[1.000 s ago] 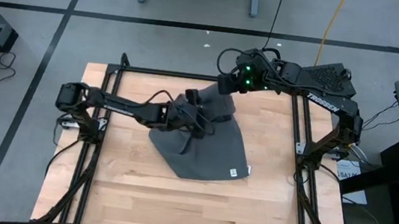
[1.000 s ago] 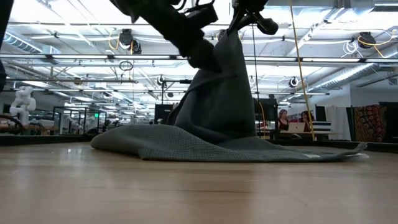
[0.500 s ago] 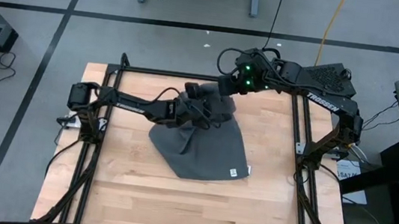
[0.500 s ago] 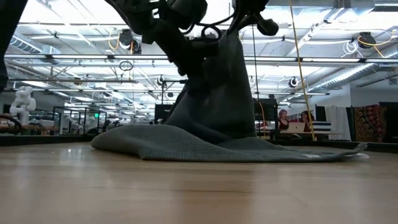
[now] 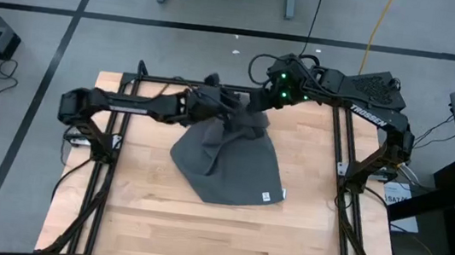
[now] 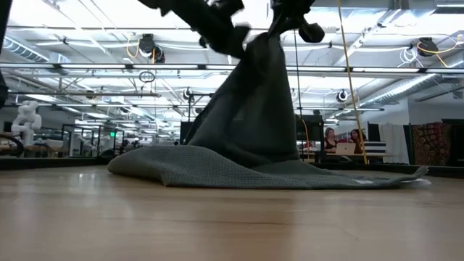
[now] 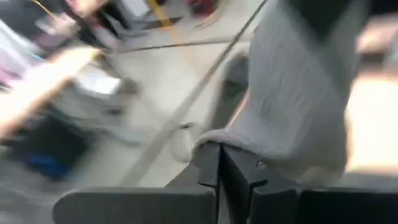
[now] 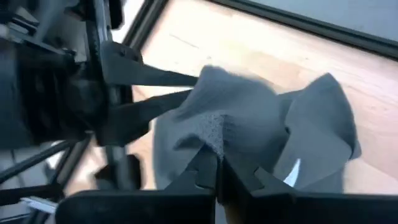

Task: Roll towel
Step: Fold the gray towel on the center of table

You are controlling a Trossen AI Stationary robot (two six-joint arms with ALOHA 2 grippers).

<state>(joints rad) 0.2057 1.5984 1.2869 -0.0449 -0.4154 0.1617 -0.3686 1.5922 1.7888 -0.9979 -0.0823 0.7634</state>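
The dark grey towel (image 5: 227,166) stands like a tent, its top held up near the table's far middle. Its lower part is spread on the wood, with the white tag (image 5: 264,195) at its near right corner. My right gripper (image 5: 256,107) reaches in from the far right and is shut on the towel's top. My left gripper (image 5: 233,113) reaches in from the left and is shut on the raised cloth just beside it. In the low view the towel (image 6: 246,123) hangs from both grippers. My left gripper pinches a fold of the raised cloth (image 8: 198,84) between its two fingers (image 8: 158,78), just left of the towel's top. The fingers come in almost level from the table's left. The cloth hangs below them, its lower end on the table. My right gripper pinches the bunched top of the towel (image 8: 214,140) between its two fingers. They slant down from the far right. The towel hangs below them, and its lower part (image 5: 229,188) lies spread on the table.
Black frame rails (image 5: 133,91) run along the table's left, right and far sides. Bare wood (image 5: 198,236) lies between the towel and the near edge. In the low view, people (image 6: 337,141) sit in the room far behind the table.
My left gripper has gone up and toward the far edge, from lower on the left of the towel's raised part to near its top beside my right gripper, and it holds the cloth there now. The towel's top and spread lower part have stayed where they were.
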